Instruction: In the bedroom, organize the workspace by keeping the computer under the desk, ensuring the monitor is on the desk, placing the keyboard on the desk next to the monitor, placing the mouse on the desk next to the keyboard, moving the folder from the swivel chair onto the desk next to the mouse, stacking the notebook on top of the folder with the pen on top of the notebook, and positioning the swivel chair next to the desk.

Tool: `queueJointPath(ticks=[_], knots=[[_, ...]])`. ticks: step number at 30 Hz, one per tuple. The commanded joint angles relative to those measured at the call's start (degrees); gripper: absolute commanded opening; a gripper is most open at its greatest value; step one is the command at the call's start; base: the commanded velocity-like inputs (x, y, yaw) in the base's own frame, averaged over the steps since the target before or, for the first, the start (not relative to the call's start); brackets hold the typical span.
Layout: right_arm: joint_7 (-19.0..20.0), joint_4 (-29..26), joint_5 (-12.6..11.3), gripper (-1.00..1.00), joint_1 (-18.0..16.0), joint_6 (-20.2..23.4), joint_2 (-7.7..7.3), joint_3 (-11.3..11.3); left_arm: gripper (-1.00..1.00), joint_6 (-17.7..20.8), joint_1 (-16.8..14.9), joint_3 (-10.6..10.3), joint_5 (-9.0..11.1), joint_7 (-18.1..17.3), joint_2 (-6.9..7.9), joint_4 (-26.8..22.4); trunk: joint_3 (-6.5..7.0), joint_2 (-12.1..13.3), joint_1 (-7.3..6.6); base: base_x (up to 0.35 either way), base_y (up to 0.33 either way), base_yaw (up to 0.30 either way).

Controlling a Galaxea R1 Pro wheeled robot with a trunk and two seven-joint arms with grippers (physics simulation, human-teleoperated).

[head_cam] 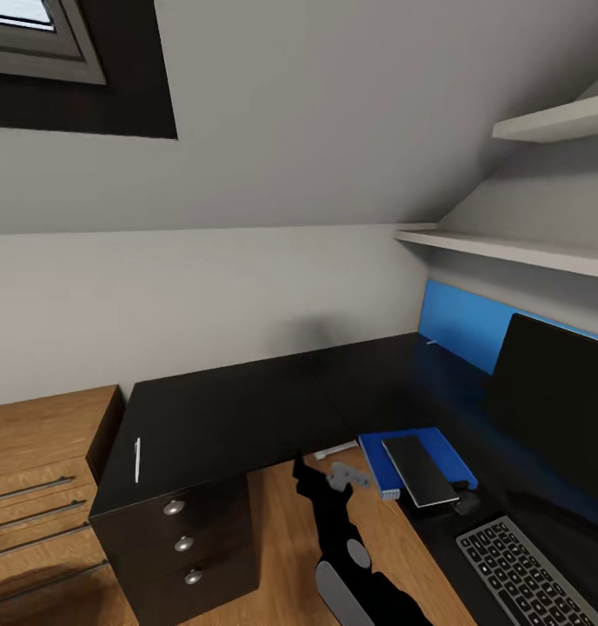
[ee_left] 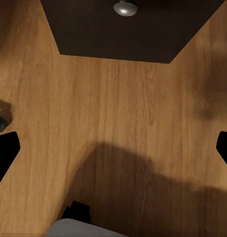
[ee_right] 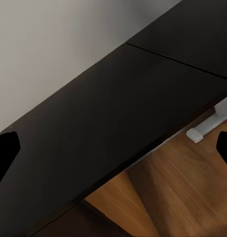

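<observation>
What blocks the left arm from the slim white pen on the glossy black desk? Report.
Likely reachable: the pen lies alone on the desk end. The left gripper, open, faces the floor beside the drawer unit, so must rise.

The monitor (head_cam: 555,417) was cut off by the right edge of the head view, so its stand was hidden. The keyboard (head_cam: 525,574) was cut off at the bottom corner. Part of the folder (head_cam: 412,456) was covered by the notebook (head_cam: 421,469), and a small dark thing (head_cam: 467,503) beside the notebook was too small to be told. The pen (head_cam: 137,459) was seen only as a thin white line. In both wrist views, only the dark tips of the fingers (ee_right: 5,153) were caught at the edges, the jaws spread wide.
</observation>
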Motion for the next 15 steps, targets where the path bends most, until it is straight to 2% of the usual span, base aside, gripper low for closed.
queueJointPath(ticks=[1,8,9,11,15], knots=[[-0.2,0.0,-0.6,1.0,-0.1,-0.8,-0.07,0.2,1.0,-0.1,0.0,0.1,0.6,0.0,-0.03,0.0,-0.07,0.0,0.0,0.0,0.0,0.006],[-0.2,-0.1,-0.7,1.0,-0.1,-2.3,-0.14,0.5,1.0,-0.2,0.0,0.0,0.6,0.0,-0.05,0.0,-0.07,0.0,0.0,0.0,0.0,0.002],[-0.2,-0.2,-0.7,1.0,-0.1,-2.5,-0.02,0.8,1.0,-0.2,0.0,0.0,0.6,0.0,-0.05,0.0,-0.07,0.0,0.0,0.0,0.0,0.0],[-0.2,-2.7,-0.7,1.0,-0.1,-2.6,0.06,3.0,1.0,-0.2,0.0,0.1,0.6,0.1,-0.03,0.0,-0.07,0.0,0.0,0.0,0.0,0.0],[-0.2,-3.4,-0.7,1.0,-0.1,-2.6,0.02,3.7,1.0,-0.2,0.0,0.1,0.6,0.1,0.02,0.0,-0.07,0.0,0.0,0.0,0.0,0.0]])
